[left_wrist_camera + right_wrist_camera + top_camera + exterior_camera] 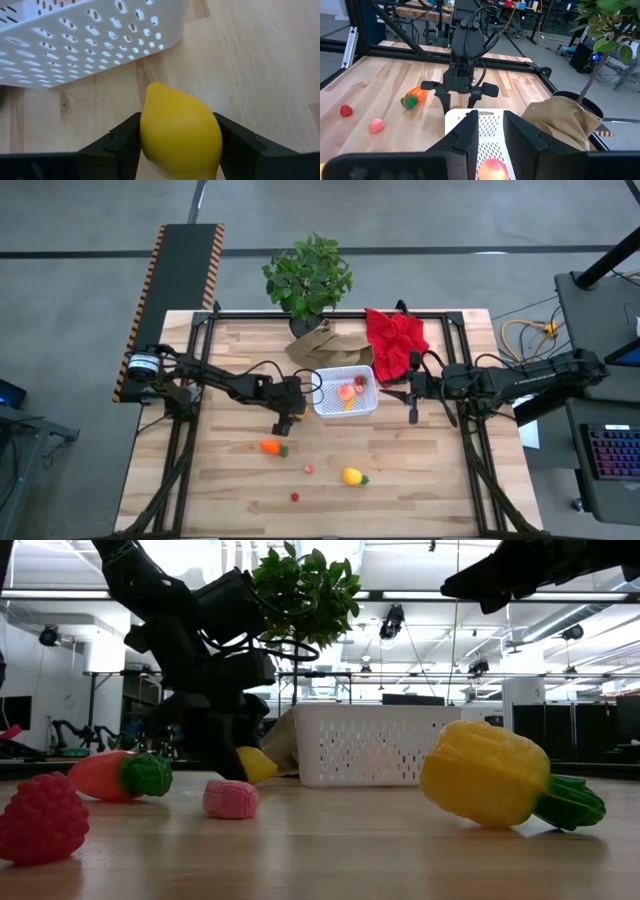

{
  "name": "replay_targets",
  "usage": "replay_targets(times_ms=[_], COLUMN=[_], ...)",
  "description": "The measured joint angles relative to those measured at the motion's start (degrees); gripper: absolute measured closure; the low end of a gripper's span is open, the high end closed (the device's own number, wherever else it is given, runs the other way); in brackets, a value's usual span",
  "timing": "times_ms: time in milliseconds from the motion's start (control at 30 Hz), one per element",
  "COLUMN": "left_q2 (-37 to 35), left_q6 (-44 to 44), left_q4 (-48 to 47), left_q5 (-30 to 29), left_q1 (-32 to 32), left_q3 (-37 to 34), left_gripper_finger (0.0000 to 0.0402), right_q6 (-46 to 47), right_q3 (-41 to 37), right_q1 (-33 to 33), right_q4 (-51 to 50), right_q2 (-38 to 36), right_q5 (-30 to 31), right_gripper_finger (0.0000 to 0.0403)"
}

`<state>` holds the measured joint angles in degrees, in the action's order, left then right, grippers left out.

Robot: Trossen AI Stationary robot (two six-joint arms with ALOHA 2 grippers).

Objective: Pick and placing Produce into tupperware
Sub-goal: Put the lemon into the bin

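The white tupperware (345, 393) sits mid-table with a pink-red fruit (347, 390) and three other small pieces inside. My left gripper (283, 423) is low beside the tupperware's left near corner, shut on a yellow lemon (180, 132). My right gripper (491, 137) hovers open at the tupperware's right edge, touching nothing. Loose on the near table lie an orange carrot (271, 447), a pink piece (309, 469), a red berry (295, 497) and a yellow green-tipped fruit (352, 476). My left gripper pinches the lemon across its wide middle (150, 137), one finger on each side. Its pointed end (155, 90) sticks out past the fingertips toward the tupperware wall (90, 35). The fingers come steeply from above. The lemon (255, 764) is at table height; whether it rests there I cannot tell.
A potted plant (307, 277), a crumpled brown bag (330, 345) and a red cloth (396, 340) crowd the far side behind the tupperware. Bare wood lies along the near edge and at the left of the table.
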<state>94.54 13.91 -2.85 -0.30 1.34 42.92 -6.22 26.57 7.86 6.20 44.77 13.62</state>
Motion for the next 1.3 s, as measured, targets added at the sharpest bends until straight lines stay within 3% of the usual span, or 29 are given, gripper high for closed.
replay_targets(times_ms=[233, 567, 867, 1100, 1300], left_q2=[-0.9, -11.0, -16.6, -11.2, -3.5], left_q6=[0.0, 0.7, 8.9, 14.3, 16.7], left_q4=[-1.5, -9.2, -7.8, -0.7, -1.5], left_q5=[-0.7, -4.8, -9.2, -9.2, -9.2], left_q1=[0.1, 0.1, 0.3, 1.7, 2.6], left_q3=[0.1, 1.5, 5.8, 9.9, 14.5], left_gripper_finger=[0.0211, 0.0209, 0.0208, 0.0208, 0.0207], right_q6=[0.0, 0.0, 0.0, -0.3, -0.3], right_q3=[0.0, 0.0, 0.0, 0.0, 0.0], right_q1=[0.0, 0.0, 0.0, 0.0, 0.0], right_q4=[0.0, 0.1, 0.1, 0.1, 0.1], right_q2=[0.0, 0.0, 0.0, 0.0, -0.3], right_q5=[0.0, 0.0, 0.0, 0.0, 0.0], right_gripper_finger=[0.0322, 0.0327, 0.0329, 0.0332, 0.0332])
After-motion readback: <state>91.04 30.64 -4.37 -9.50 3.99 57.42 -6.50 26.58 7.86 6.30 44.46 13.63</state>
